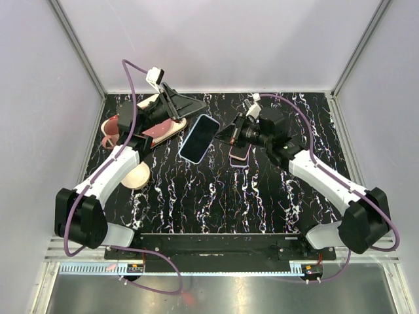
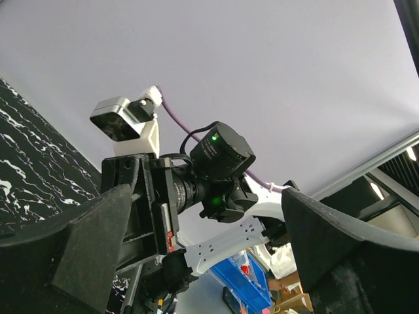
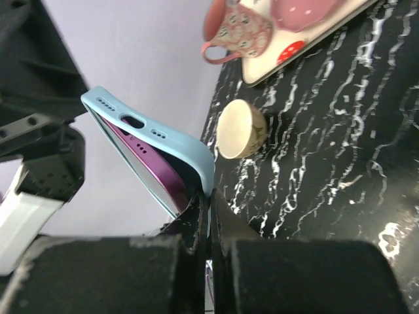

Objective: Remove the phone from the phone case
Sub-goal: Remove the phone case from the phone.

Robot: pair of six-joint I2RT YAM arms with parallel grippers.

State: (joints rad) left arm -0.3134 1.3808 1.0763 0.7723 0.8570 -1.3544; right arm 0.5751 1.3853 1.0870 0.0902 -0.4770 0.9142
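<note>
Phone [image 3: 141,160] sits proud of case [image 3: 178,140] at one corner, right tool [image 3: 209,196] pinching case rim, left tool [image 2: 206,242] open and empty: I'd clamp phone there, peel slow.

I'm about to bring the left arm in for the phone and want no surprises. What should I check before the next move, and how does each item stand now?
1. Hold: the right gripper is shut on the edge of the phone case: ok.
2. The left gripper is open and empty: ok.
3. The phone has come loose at the pinched corner: ok, a gap shows there.
4. The phone is fully out of the case: not ok, most of it sits inside.
5. The phone lies between the left fingers: not ok, the left wrist view does not show it.
</note>
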